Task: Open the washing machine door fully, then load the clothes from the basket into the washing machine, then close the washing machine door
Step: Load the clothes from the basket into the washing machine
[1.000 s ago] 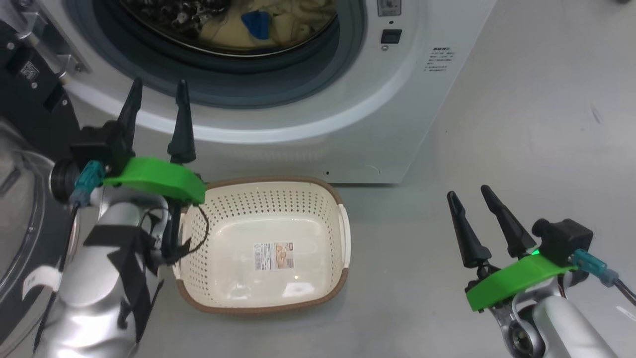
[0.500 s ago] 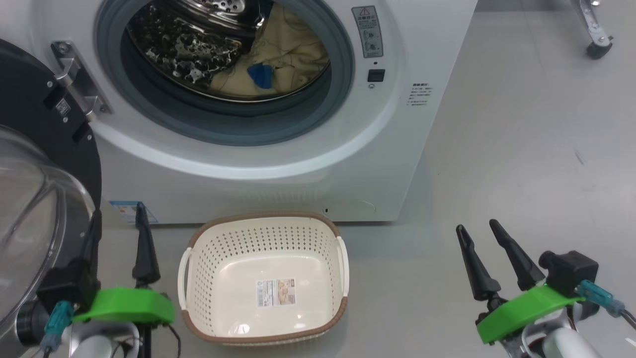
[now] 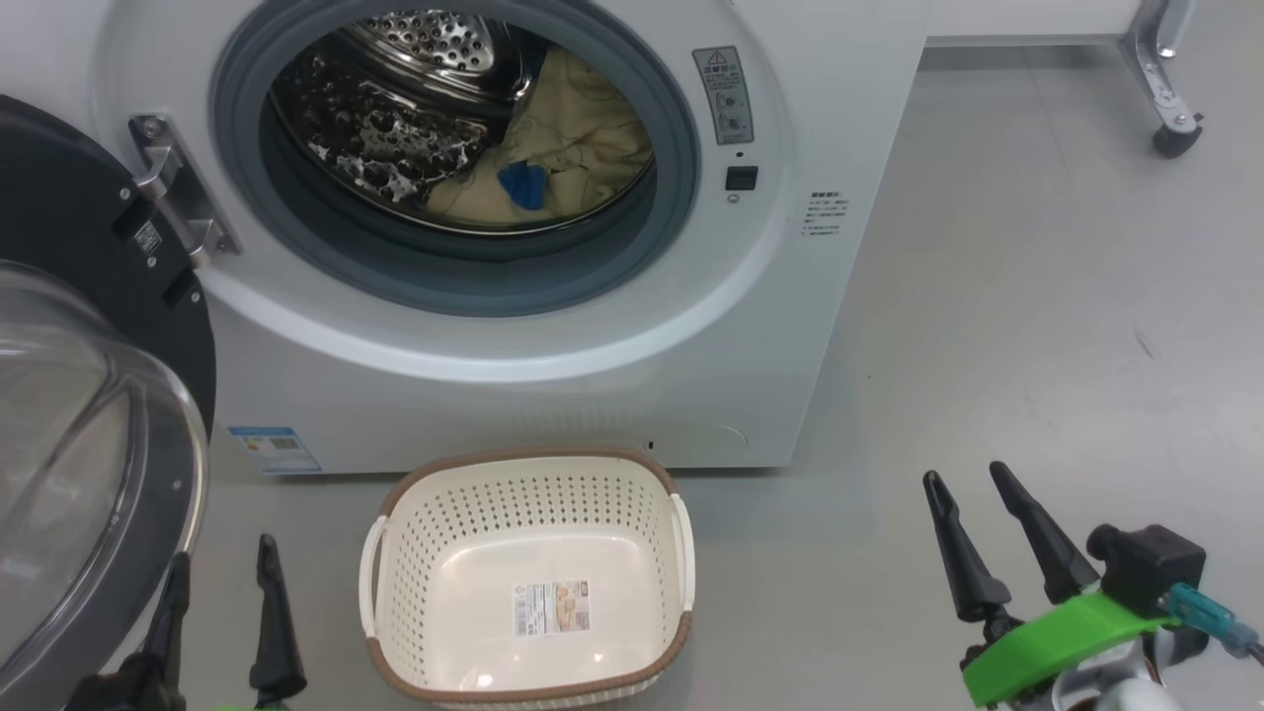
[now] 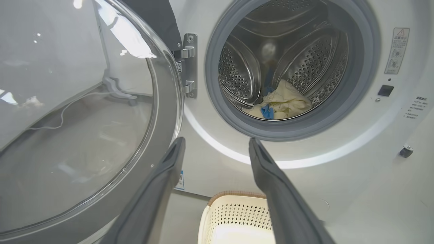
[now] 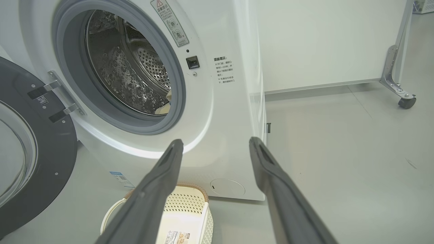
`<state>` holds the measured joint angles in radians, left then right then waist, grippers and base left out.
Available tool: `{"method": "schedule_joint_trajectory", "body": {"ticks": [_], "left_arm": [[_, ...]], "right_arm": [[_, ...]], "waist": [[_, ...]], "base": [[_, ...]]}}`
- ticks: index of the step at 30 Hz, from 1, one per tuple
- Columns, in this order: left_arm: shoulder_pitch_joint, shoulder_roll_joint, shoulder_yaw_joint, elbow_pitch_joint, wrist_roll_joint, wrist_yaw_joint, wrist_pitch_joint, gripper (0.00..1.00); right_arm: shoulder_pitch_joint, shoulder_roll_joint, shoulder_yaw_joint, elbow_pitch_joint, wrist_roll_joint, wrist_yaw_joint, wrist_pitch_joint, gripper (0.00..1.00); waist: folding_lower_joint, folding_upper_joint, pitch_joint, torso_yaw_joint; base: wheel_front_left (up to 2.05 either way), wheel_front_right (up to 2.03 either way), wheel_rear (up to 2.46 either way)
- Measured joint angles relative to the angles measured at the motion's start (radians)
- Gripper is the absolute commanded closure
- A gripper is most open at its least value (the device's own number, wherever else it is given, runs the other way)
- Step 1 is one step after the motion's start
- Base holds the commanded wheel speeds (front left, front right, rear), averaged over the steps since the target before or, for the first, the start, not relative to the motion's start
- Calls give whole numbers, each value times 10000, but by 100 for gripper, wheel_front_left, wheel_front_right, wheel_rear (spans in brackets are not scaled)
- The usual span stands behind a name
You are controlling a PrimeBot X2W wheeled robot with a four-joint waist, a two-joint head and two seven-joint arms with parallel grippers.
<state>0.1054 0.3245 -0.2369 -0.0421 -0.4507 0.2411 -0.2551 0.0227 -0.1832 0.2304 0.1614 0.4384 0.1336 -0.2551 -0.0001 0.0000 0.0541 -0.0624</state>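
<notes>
The washing machine (image 3: 691,326) stands with its door (image 3: 89,247) swung open to the left, the glass bowl bulging toward me. Pale yellow clothes (image 3: 583,138) with a blue patch lie inside the steel drum, and they also show in the left wrist view as clothes (image 4: 286,100). The cream basket (image 3: 533,499) sits empty on the floor in front of the machine, its label showing. My left gripper (image 3: 223,553) is open, low beside the basket's left side and near the door (image 4: 84,118). My right gripper (image 3: 965,474) is open to the right of the basket, holding nothing.
Grey floor (image 3: 1037,296) stretches to the right of the machine. A metal frame leg on a castor (image 3: 1173,128) stands at the far right by a white wall panel (image 5: 322,44). The open door takes up the left side.
The head camera has tilted up, so more of the machine shows. My left gripper has drawn back from the machine to low beside the basket. The right gripper has barely moved.
</notes>
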Motion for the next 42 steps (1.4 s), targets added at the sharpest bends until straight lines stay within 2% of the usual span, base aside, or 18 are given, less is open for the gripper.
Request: {"method": "schedule_joint_trajectory", "body": {"ticks": [10,42], "left_arm": [[477,-84,150,-146,182,0,0,0],[620,-380,667,-196,637,-88,0,0]], "right_arm": [[292,0,-65,-65,-178,0,0,0],[327,117,-288,-105,-430,0,0,0]], "waist": [[0,0,-110,-134],[1,0,157,-129]], "base": [[0,0,0],[0,0,0]]}}
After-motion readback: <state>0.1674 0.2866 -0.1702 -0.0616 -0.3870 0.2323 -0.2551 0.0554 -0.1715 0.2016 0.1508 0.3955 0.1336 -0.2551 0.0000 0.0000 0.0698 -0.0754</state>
